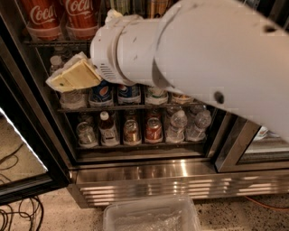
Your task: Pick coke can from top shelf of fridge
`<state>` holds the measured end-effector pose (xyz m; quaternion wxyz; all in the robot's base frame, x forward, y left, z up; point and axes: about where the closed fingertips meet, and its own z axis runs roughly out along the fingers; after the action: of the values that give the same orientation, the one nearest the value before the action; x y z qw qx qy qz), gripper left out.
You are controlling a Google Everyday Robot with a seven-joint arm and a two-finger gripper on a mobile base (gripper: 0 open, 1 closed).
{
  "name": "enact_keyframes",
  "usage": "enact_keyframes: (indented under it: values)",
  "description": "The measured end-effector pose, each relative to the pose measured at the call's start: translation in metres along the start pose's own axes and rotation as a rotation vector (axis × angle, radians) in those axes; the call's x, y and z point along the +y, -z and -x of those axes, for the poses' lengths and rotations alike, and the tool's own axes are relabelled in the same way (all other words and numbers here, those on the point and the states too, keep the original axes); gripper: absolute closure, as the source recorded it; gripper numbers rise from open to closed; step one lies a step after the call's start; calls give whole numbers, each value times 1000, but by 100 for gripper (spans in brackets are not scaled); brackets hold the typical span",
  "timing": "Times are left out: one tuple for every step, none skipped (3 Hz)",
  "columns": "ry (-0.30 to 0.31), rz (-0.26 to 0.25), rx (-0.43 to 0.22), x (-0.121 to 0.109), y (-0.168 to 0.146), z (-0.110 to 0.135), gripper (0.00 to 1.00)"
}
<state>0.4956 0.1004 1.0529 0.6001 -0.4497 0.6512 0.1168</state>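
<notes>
Gripper [61, 80]: before the middle rack, below the top shelf [34, 43]; open or closed, cannot tell.
Coke can [81, 16]: upright on the top shelf, above the gripper.
Risk: an upward reach probably clips the shelf edge, toppling the second coke can [41, 16].

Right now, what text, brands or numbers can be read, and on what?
"Coca": white script, left coke can, top shelf.
"Coca": second coke can beside it.
Pepsi cans: globe logo only, no words.
Lower bottle labels: too blurred.
Gripper, before the middle rack: no text.
</notes>
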Motion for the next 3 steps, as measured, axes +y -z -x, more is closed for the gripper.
enact_keyframes:
  values:
    - [-48, 43, -78, 2, -39, 9, 0]
    - [-40, 41, -78, 1, -39, 7, 0]
    - [-23, -3, -80, 9, -47, 3, 0]
